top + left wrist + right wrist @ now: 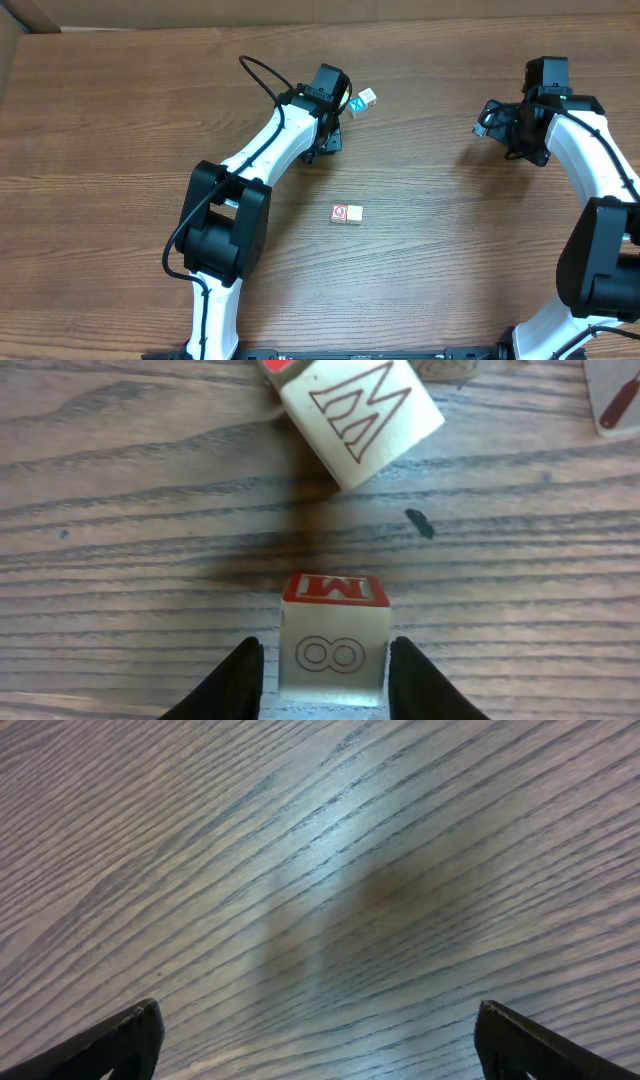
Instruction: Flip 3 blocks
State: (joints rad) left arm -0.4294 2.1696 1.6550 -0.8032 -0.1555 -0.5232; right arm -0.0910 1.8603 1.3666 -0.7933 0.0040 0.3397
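The surface (pixel 110 110) is brown wood-grain laminate, its grain running side to side in the overhead view. Along its far edge and far left corner lies a pale tan border that looks like cardboard (pixel 300 12). Toward the far middle sits a small cube with a blue-printed face (pixel 357 109), turned askew to the grain. The left wrist view shows a small dark smudge (pixel 420 523) on the wood. The right wrist view holds only bare grain with soft glare and a faint shadow.
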